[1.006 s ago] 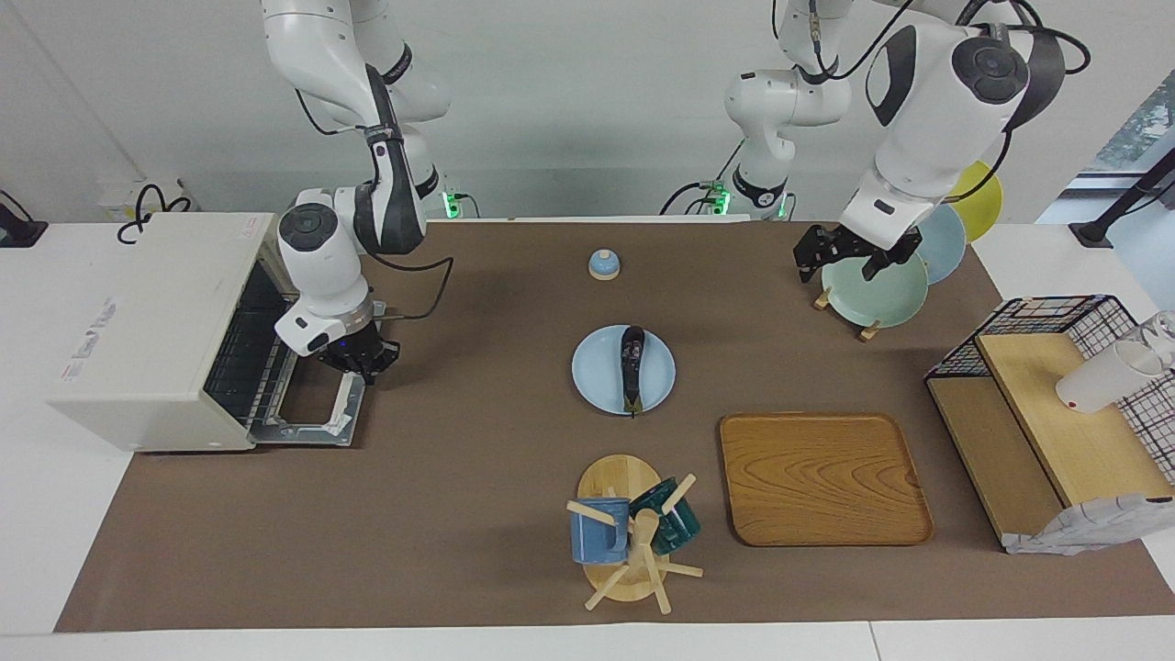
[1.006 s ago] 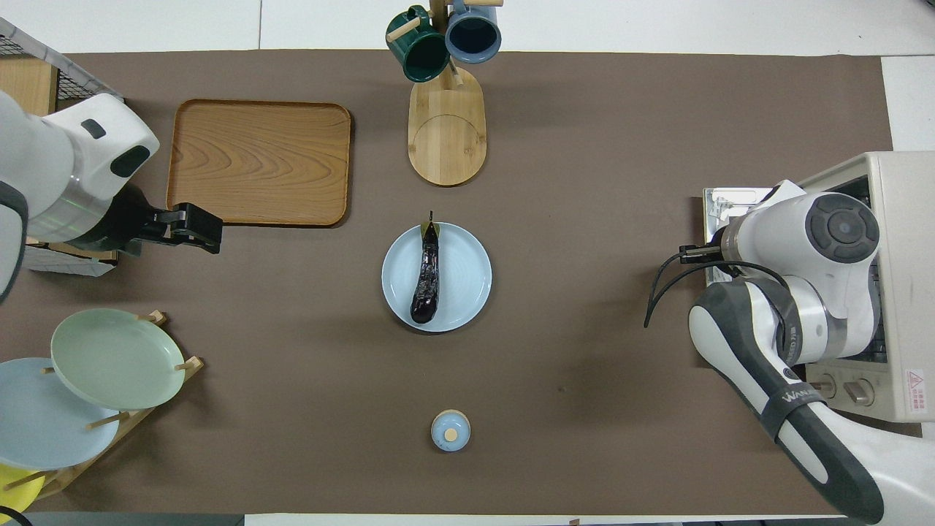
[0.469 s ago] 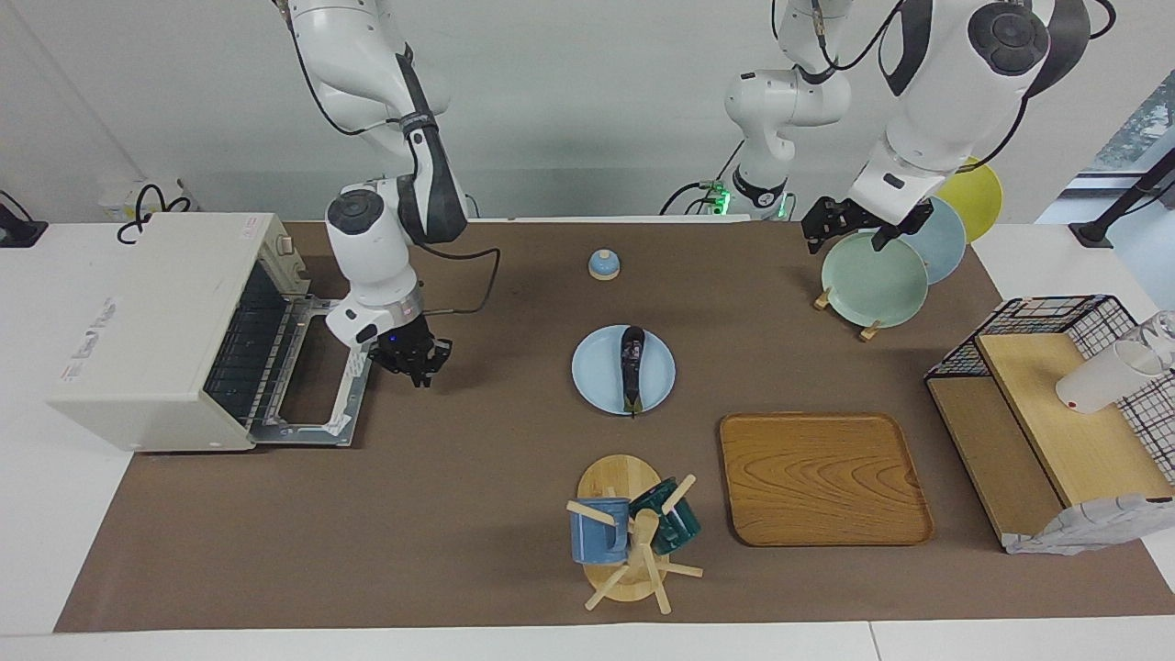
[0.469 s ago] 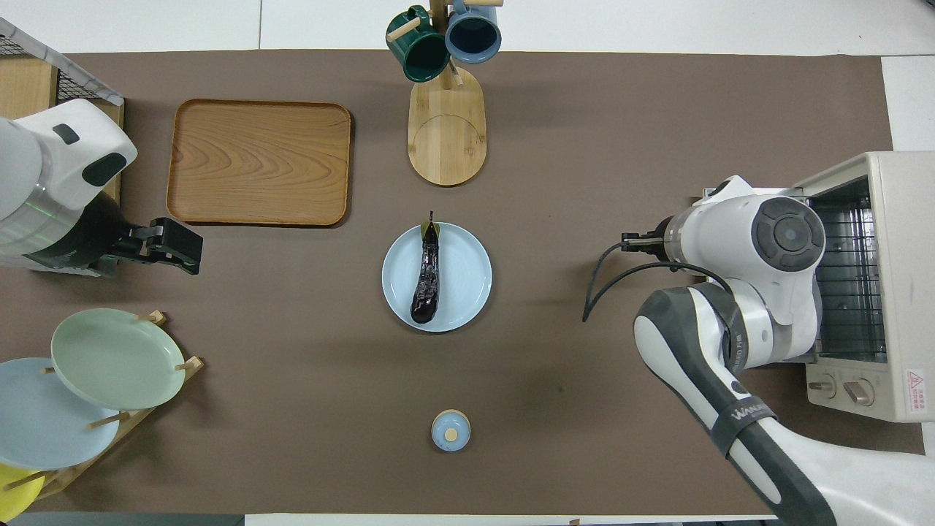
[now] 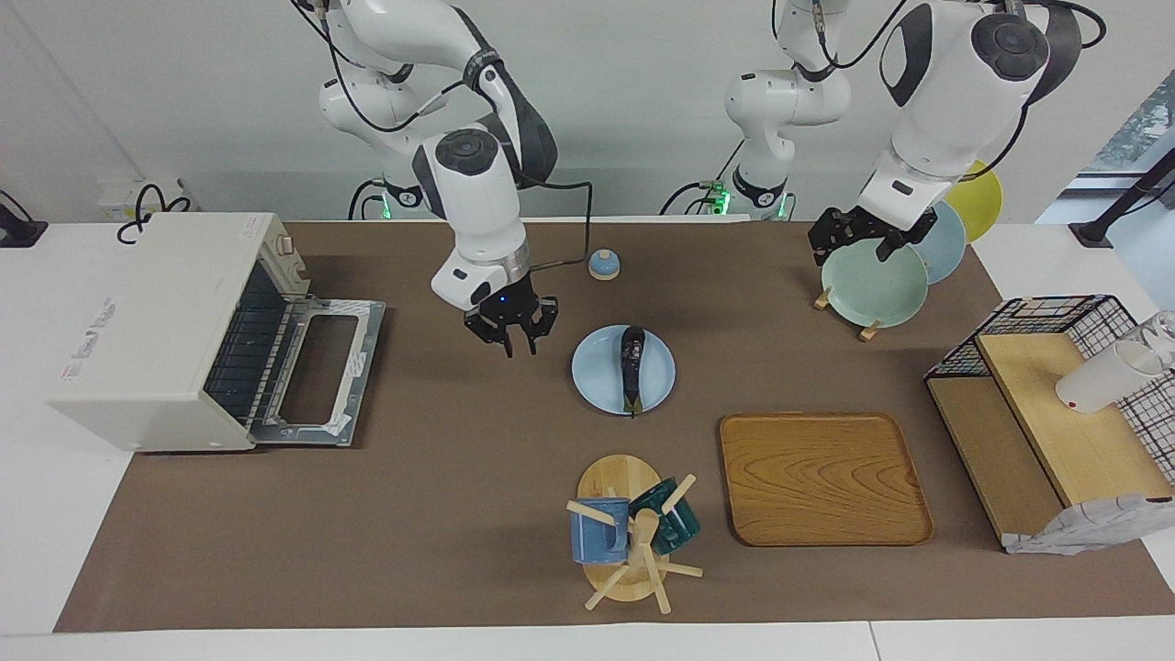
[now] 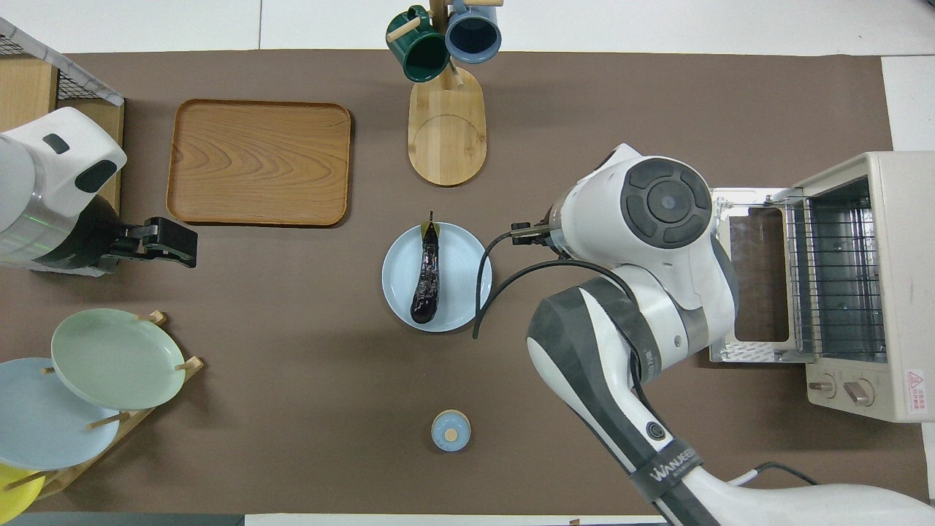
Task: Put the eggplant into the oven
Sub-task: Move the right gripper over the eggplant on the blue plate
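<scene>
Step in hand: approach to pickup. My right end effector [image 5: 510, 338] hangs empty over bare bench at centre frame in the facing view, fingers parted, beside the blue plate [image 5: 597, 378]. Eggplant [image 5: 632, 356]: lying on that plate, untouched. Oven [image 5: 156, 330]: frame left, door down. Next move, as I judge: descend over the eggplant's middle and close. My left end effector [image 5: 854, 239]: waiting, released, over the plate rack [image 5: 867, 326]. Hidden: the overhead view buries most of my right end effector under my own arm.

Count: one dark purple eggplant [image 5: 632, 356]; one cream-white toaster oven [image 5: 156, 330]; four plates, one pale blue round plate [image 5: 597, 372] flat and three racked; two mugs, blue [image 5: 598, 531] and dark green [image 5: 675, 521]; one wooden tray [image 5: 822, 477]; one small blue lidded jar [image 5: 603, 264].
</scene>
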